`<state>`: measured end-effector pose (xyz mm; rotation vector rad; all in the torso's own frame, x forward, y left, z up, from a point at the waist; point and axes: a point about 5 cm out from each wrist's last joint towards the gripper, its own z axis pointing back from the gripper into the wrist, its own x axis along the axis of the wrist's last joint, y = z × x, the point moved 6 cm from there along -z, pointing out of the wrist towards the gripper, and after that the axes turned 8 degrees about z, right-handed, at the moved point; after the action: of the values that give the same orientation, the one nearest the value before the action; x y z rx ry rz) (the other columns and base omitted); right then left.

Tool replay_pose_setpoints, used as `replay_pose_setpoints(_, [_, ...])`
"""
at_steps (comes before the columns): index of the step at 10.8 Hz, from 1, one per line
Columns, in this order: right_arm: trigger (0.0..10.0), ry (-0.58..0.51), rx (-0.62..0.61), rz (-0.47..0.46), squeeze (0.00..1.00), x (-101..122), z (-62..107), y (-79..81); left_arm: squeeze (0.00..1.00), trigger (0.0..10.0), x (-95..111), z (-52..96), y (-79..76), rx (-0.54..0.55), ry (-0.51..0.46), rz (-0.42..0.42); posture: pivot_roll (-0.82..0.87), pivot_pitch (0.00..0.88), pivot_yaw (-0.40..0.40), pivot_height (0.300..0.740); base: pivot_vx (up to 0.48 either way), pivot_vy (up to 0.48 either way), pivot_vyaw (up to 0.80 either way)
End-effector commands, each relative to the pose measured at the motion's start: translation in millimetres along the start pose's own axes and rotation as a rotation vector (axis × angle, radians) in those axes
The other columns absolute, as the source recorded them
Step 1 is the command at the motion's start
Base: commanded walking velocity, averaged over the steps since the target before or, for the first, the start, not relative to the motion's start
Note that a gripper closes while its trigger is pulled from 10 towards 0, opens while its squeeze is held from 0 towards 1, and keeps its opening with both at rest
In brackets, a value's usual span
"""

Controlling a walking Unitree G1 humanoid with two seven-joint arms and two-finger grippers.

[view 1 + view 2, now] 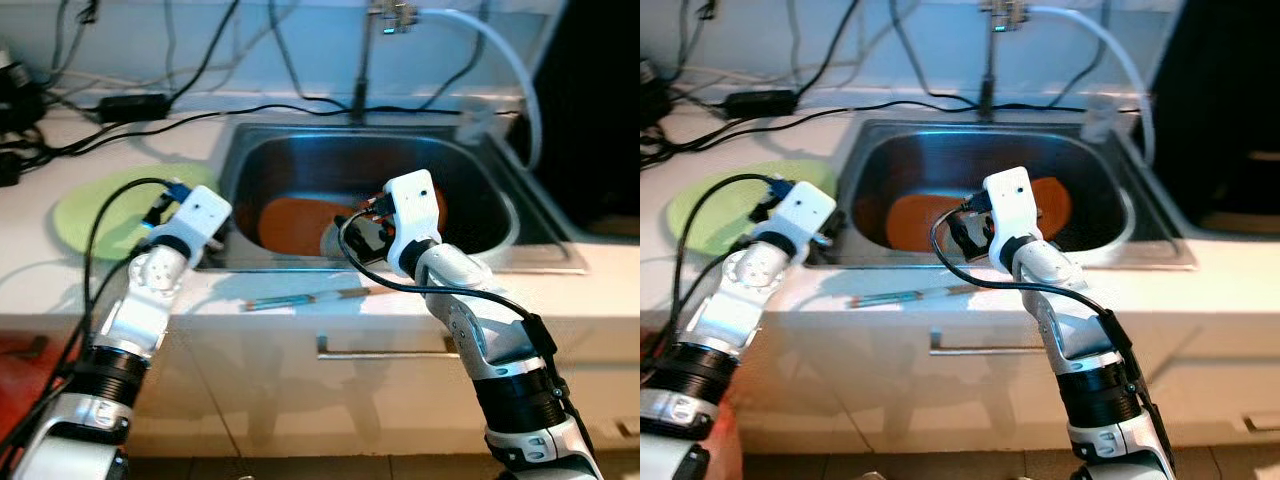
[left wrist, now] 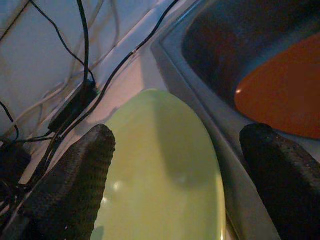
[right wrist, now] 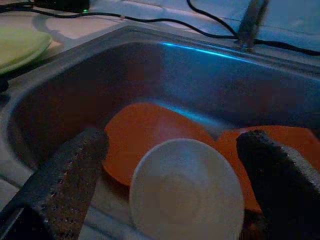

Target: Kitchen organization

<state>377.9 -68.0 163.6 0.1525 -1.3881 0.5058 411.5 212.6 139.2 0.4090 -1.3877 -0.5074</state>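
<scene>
Both grippers gape empty: right gripper [image 3: 170, 185] over the white plate [image 3: 186, 195] mid-frame in the sink [image 1: 480, 160], left gripper [image 2: 180, 175] above the green plate [image 2: 160, 170]. Next: lower, pinch the white plate's rim.

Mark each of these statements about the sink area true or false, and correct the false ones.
1. The green plate lies on the counter left of the sink. True.
2. The right end effector is shut on the white plate. False: its fingers are open, with the plate in the sink between them.
3. Orange plates lie in the sink. True.
4. The left end effector is inside the sink. False: it is open over the green plate.
5. Thin utensils lie on the counter's front edge. True.
</scene>
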Motion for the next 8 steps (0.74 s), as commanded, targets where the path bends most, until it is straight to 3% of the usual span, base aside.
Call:
replay_pose_setpoints(1, [10.0,-0.014,-0.015,0.001,0.0,5.7,2.2,-5.5,0.0,10.0,-20.9,1.2,10.3,0.033,0.078,-0.012,0.09,0.0,0.01,0.74,0.0,0.0,0.0])
replay_pose_setpoints(4, [10.0,-0.011,-0.013,0.002,0.0,5.3,3.0,-6.4,0.0,10.0,-25.0,0.5,19.1,0.084,0.073,-0.029,0.09,0.0,0.006,0.74,0.0,0.0,0.0])
replay_pose_setpoints(5, [10.0,-0.023,0.009,0.0,0.0,8.1,3.0,-2.6,0.0,10.0,-25.2,2.8,16.8,0.115,0.063,0.068,0.09,0.0,0.008,0.74,0.0,0.0,0.0])
replay_pose_setpoints(6, [10.0,-0.031,0.021,0.001,0.0,10.1,2.9,0.3,0.0,10.0,-11.1,4.0,10.2,0.105,0.001,0.174,0.09,0.0,0.012,0.74,0.0,0.0,0.0])
replay_pose_setpoints(8, [10.0,-0.039,0.03,-0.005,0.0,12.1,2.2,4.5,0.0,10.0,3.1,1.4,5.6,0.089,-0.029,0.235,0.09,0.0,0.021,0.74,0.0,0.0,0.0])
